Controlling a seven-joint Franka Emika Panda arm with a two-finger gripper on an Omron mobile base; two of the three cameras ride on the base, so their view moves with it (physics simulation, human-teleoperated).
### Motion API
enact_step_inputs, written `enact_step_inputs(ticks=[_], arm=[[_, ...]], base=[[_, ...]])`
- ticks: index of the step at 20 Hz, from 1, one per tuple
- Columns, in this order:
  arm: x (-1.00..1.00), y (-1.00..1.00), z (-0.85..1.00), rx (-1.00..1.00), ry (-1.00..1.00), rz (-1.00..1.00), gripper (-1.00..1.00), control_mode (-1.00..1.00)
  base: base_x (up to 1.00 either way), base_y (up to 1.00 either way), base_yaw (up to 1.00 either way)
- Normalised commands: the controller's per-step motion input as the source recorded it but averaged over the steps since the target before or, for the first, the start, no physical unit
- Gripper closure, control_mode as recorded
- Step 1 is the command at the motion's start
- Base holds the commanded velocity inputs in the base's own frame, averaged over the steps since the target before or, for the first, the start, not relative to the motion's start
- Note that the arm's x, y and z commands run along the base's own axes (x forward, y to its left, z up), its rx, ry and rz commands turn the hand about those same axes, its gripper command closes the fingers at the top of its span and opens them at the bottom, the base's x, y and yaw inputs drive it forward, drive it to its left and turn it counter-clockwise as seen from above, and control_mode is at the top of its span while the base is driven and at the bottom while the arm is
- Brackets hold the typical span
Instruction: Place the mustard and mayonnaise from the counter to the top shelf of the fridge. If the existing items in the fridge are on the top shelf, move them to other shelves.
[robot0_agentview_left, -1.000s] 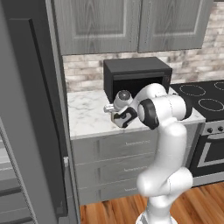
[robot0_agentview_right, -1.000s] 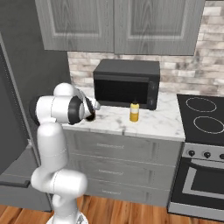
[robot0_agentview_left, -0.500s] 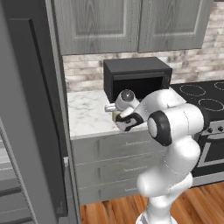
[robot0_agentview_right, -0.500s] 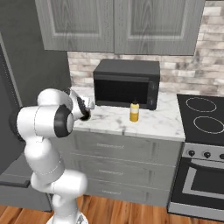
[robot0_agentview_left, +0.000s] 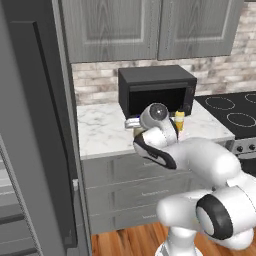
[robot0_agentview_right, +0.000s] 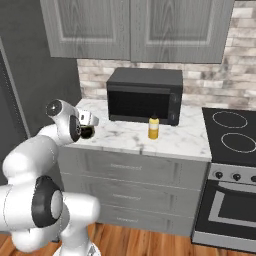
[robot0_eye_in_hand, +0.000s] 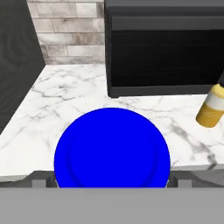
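Two-finger gripper (robot0_eye_in_hand: 112, 181) closed on blue-lidded tan mayonnaise jar (robot0_eye_in_hand: 112, 148), carrying it above white marble counter (robot0_eye_in_hand: 74, 92). Yellow mustard squeeze bottle (robot0_eye_in_hand: 211, 109) near black microwave (robot0_eye_in_hand: 164, 46).

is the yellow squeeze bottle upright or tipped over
Upright: the small yellow squeeze bottle stands on its base on the white marble counter, nozzle up, before the black microwave.

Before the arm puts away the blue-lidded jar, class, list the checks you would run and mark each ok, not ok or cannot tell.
1. Claw closed on the jar: ok.
2. Claw centred over the mayonnaise: ok; in the hand view the blue lid sits midway between the fingertips.
3. Fingertips low enough to grip the jar: ok.
4. Mustard clear of the jar: ok; it stands apart on the counter, before the microwave.
5. Fridge open, top shelf free: cannot tell.
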Motion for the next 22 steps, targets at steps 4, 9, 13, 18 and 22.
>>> enact_step_inputs(ticks=[4,9,13,18,22], arm=[[-1.00,-0.05,1.00,0.00,0.00,-0.02,1.00,-1.00],[-1.00,0.00,1.00,0.00,0.05,0.00,1.00,-1.00],[-1.00,0.00,0.93,0.00,0.07,0.00,1.00,-1.00],[-0.67,0.00,0.39,0.00,0.08,0.00,1.00,-1.00],[-0.37,-0.01,0.19,0.00,0.06,0.00,1.00,-1.00]], base=[[0.00,0.00,0.00],[0.00,0.00,0.00],[0.00,0.00,0.00],[0.00,0.00,0.00],[0.00,0.00,0.00]])
